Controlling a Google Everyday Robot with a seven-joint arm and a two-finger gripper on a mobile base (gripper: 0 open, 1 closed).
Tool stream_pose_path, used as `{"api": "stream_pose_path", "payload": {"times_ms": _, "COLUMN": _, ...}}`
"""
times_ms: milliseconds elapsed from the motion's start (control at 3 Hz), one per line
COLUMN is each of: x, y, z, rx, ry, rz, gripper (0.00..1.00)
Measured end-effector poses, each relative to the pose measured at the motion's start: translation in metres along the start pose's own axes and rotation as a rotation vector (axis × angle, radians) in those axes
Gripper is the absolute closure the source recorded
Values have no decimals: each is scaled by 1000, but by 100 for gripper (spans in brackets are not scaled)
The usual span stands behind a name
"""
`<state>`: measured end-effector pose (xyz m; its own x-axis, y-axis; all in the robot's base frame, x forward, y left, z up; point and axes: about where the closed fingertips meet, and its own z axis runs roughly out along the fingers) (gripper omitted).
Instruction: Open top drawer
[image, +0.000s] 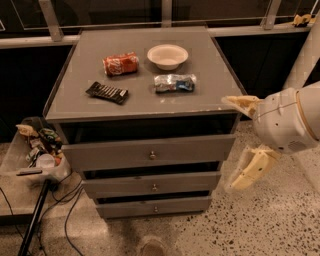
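The top drawer (150, 152) is the tallest grey front of three, with a small round metal knob (152, 156) at its centre. It stands out a little from the cabinet, with a dark gap above it. My gripper (239, 145) is at the right of the cabinet, level with the top drawer's right end, apart from it. Its two cream fingers are spread wide, one up by the tabletop corner (241, 103), one lower by the middle drawer (250, 170). It holds nothing.
On the cabinet top (145, 105) lie a red can (120, 63), a white bowl (167, 55), a crumpled silver-blue packet (174, 83) and a dark bar (107, 92). A clear bin of clutter (35, 150) and cables stand at the left. Two shorter drawers (152, 187) sit below.
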<state>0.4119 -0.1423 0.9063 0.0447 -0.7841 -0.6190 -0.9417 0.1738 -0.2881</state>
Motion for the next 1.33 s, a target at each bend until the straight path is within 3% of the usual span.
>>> {"api": "stream_pose_path", "payload": {"times_ms": 667, "x": 11, "y": -1, "z": 37, "rx": -10, "ry": 22, "rz": 26, "gripper": 0}}
{"api": "stream_pose_path", "payload": {"times_ms": 1333, "x": 27, "y": -22, "z": 84, "rx": -8, "ry": 83, "rz": 23, "gripper": 0}}
